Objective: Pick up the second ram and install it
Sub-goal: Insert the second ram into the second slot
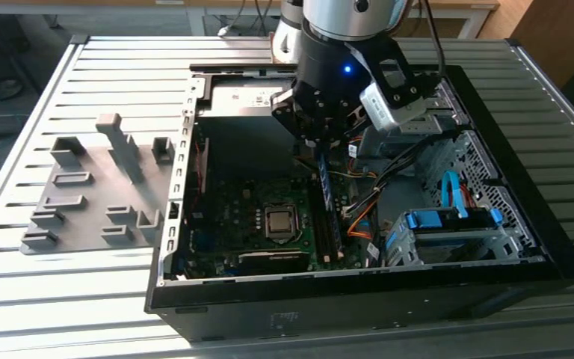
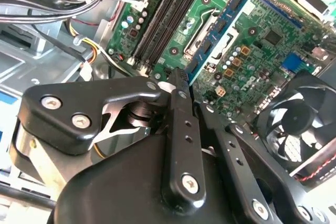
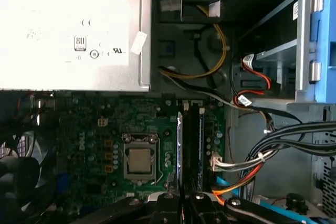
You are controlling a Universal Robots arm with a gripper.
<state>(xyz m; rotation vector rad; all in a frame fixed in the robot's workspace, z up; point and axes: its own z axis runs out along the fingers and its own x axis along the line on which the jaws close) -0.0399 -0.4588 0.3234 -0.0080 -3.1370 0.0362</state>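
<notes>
My gripper (image 1: 319, 143) reaches down into the open computer case (image 1: 526, 187) and is shut on the second ram (image 1: 329, 196), a long blue-green stick. In the second wrist view the ram (image 2: 223, 27) runs out from between the black fingertips (image 2: 177, 83) over the green motherboard (image 2: 262, 51). In the first wrist view the ram (image 3: 179, 150) shows edge-on as a thin pale line. It sits just beside the black memory slots (image 3: 194, 150), and whether it touches a slot I cannot tell. The gripper (image 3: 181, 199) is directly over it.
A grey slotted holder block (image 1: 98, 187) lies on the table at the exterior view's left. Inside the case are the silver power supply (image 3: 73, 30), CPU socket (image 3: 139, 160), bundled cables (image 3: 273, 150), a fan (image 2: 307, 114) and a blue drive cage (image 1: 457, 224).
</notes>
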